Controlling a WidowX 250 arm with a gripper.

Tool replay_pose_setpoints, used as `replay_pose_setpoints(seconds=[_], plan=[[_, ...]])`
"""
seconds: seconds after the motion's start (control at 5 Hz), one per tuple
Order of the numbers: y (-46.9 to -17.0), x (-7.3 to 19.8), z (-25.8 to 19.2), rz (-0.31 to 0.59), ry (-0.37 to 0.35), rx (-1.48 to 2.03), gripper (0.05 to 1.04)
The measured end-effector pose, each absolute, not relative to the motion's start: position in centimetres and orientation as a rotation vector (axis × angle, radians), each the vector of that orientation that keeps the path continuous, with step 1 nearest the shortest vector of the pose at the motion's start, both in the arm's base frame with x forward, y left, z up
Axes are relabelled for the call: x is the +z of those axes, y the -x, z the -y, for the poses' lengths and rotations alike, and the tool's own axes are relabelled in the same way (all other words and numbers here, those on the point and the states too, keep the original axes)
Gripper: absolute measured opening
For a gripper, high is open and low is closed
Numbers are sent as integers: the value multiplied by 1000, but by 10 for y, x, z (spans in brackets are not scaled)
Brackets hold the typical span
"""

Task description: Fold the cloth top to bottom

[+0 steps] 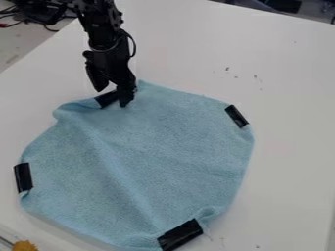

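Jaws stand apart at the upper black tape point(106, 99) on the blue cloth point(157, 157).

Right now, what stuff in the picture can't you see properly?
All in the camera view:
- The black strip under the hand: its right end is hidden by a finger.
- Whether the hand touches the blue cloth: black overlaps black.
- The fuzzy yellow-brown thing: cut off by the bottom edge.
- What the dark specks on the table are: too small.
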State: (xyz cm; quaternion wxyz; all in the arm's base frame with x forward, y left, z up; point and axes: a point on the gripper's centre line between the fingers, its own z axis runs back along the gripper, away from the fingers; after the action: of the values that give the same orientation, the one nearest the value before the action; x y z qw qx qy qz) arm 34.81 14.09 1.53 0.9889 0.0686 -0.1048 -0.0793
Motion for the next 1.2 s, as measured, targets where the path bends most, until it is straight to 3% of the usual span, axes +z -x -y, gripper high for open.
replay_pose_setpoints(seconds=[0.2,0.6,0.8,1.0,1.2], plan=[[-356,11,-146,220,-126,-171,949],[-356,9,-137,219,-119,-170,394],[-352,16,-130,225,-140,-157,189],[-357,50,-119,290,-192,-164,95],[-353,75,-106,343,-221,-157,84]])
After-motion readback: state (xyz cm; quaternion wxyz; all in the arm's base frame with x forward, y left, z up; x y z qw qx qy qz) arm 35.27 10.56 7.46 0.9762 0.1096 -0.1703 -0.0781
